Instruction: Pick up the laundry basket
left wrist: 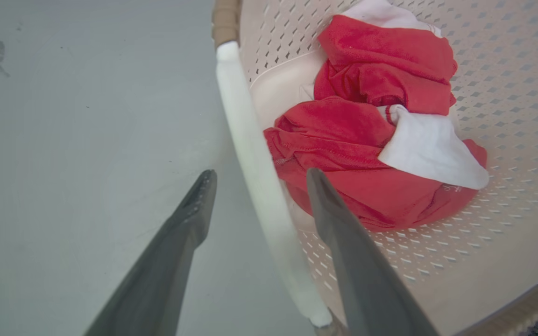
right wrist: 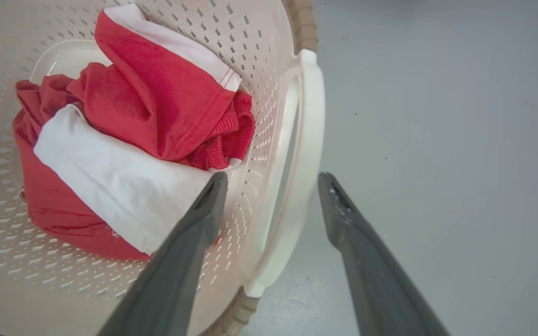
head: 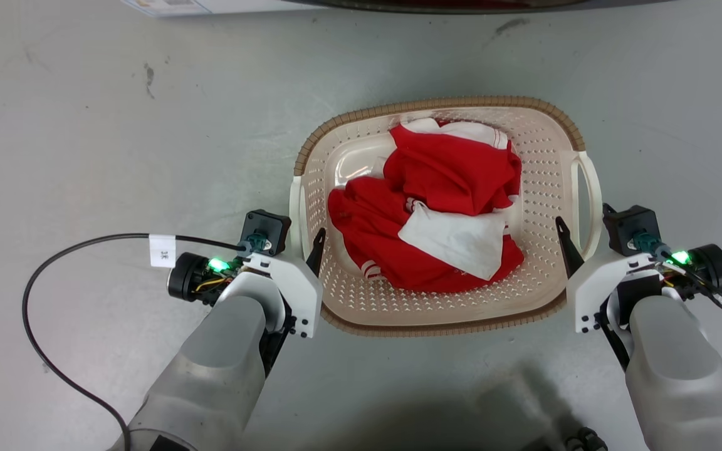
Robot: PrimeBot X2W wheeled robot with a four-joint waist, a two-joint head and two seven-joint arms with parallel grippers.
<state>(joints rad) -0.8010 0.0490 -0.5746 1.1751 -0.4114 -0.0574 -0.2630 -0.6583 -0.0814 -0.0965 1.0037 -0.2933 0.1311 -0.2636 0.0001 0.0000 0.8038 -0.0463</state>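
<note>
Left claw (head: 306, 243) (left wrist: 260, 173): released, fingers spread. The white left handle (head: 295, 213) (left wrist: 245, 135) of the laundry basket (head: 436, 103) (left wrist: 507, 70) passes between my two fingers; one finger stands outside over the floor (head: 116, 125), the other inside the basket wall. I see a gap on each side of the handle, so nothing is gripped.

Right claw (head: 577, 233) (right wrist: 272, 177): also released, fingers apart. The white right handle (head: 593, 188) (right wrist: 308, 140) lies between them, with the inner finger over the perforated wall and the outer finger over bare floor. No contact with the handle is evident.

Laundry basket (right wrist: 231, 28): on the grey floor directly ahead of me, between my two arms, long side facing me, upright. Brown woven-look rim intact around the cream body.

Contents: crumpled red and white clothes (head: 449, 175) (left wrist: 367, 140) (right wrist: 157, 107) heaped in the middle of the basket floor, below rim level.

Other: a black cable (head: 85, 241) with a white tag loops over the floor beside my left wrist.
</note>
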